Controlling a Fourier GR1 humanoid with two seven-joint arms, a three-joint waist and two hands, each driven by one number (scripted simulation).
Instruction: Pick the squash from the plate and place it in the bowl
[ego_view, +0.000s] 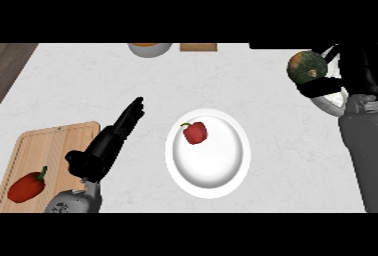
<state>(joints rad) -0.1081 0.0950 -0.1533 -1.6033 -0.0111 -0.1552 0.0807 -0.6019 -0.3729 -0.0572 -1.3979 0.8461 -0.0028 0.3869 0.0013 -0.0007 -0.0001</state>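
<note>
Now the right hand (325, 86) is curled around the green squash (306, 67), holding it over the grey bowl (325, 104) for placing; left hand (111, 142) rests with straight fingers.

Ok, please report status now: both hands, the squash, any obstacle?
Left hand open, resting. Right hand shut on squash, above the bowl. No obstacle.

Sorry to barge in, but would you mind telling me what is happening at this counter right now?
The right hand holds the squash at the far right, above a bowl that it mostly hides. The plate it came from now carries only a red pepper. The left hand rests open beside a cutting board with another pepper.
</note>
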